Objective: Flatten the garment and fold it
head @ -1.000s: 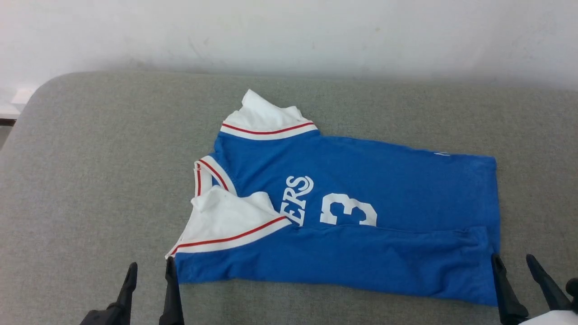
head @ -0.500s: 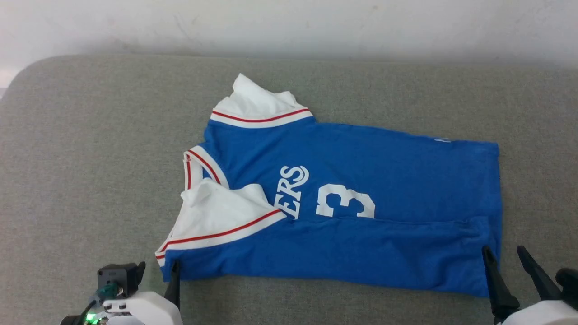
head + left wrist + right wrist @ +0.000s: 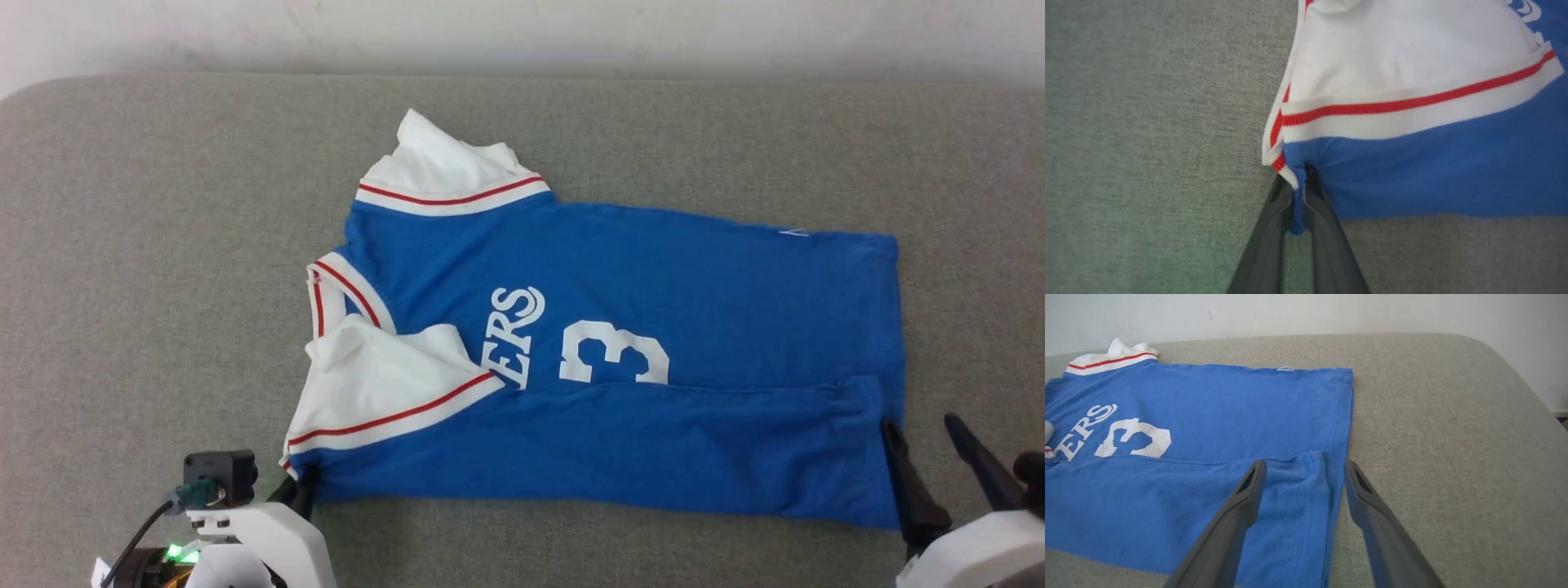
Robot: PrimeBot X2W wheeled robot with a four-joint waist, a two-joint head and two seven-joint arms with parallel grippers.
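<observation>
Shirt (image 3: 694, 278) mid-frame on table (image 3: 122, 245), near edge folded over. Judge soft, light, limp: take by corners. My left hand (image 3: 1299, 179) pinches lower-left corner; right hand (image 3: 1304, 465) open, astride lower-right hem.

The garment (image 3: 702, 294) is soft, matt jersey cloth, and its red-striped sleeve trim (image 3: 1412, 112), just ahead of the left pincer (image 3: 1298, 176), is finely ribbed knit. The right pincer (image 3: 1305, 465) has fingers (image 3: 1229, 522) of what looks like dark, smooth, matt plastic. Under both pincers the worktop (image 3: 163, 245) is covered in coarse, matt grey woven cloth.
</observation>
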